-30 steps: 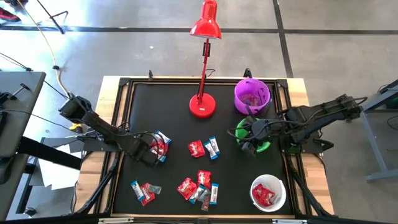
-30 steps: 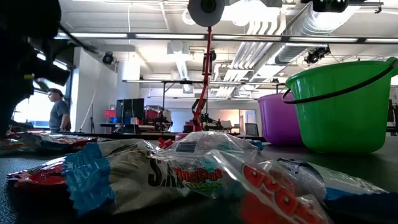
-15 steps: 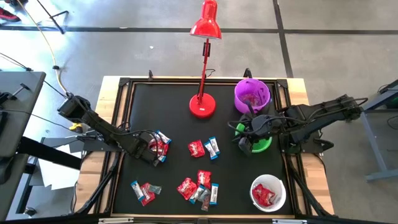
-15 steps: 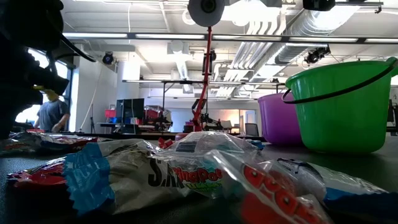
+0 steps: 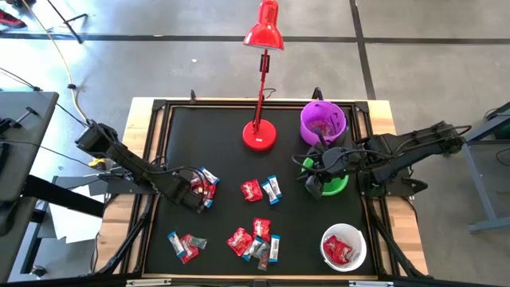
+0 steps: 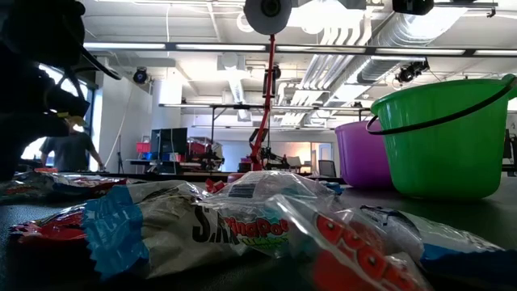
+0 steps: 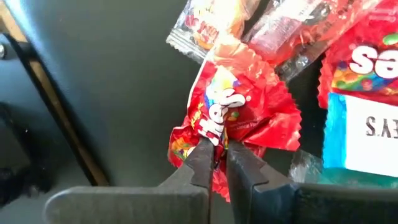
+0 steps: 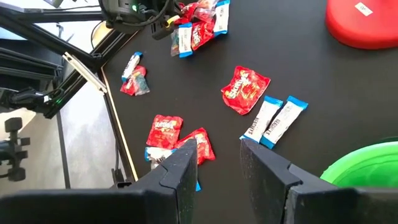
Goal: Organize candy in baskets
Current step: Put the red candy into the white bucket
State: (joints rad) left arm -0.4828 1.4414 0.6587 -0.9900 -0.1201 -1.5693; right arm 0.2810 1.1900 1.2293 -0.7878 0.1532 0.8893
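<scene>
Left hand closed since a second ago, now pinching red candy off desk, ready for basket; right hand open above green basket.

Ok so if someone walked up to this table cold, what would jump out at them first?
Probably the red desk lamp standing at the table's far middle, with the purple basket and green basket to its right and red candy scattered over the black mat. Next, the left pincer, shut on a red candy packet at the left pile, while the right pincer hangs open at the green basket.
</scene>
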